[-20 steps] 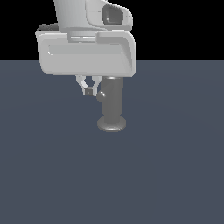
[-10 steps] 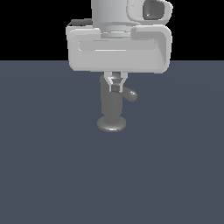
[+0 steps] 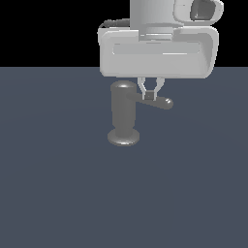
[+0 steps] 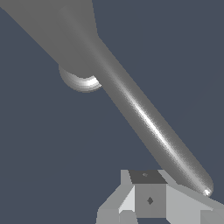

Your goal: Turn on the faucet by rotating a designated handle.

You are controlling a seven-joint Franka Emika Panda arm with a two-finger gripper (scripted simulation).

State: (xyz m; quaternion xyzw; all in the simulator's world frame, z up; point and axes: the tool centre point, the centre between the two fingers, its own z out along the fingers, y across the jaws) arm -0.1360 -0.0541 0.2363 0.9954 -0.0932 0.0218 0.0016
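The faucet (image 3: 124, 114) stands upright on the dark desk (image 3: 58, 193), and its handle (image 3: 156, 101) sticks out to the exterior view's right. The fingers (image 3: 150, 92) come down from above, almost closed, right at the handle. I cannot tell if they grip it.

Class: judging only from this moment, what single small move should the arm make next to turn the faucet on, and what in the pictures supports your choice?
Probably a short sideways push toward the exterior view's right. The gripper sits against the thin grey rod handle, which juts toward that side from the dull grey upright cylinder faucet. Whether the rod is clamped is unclear.
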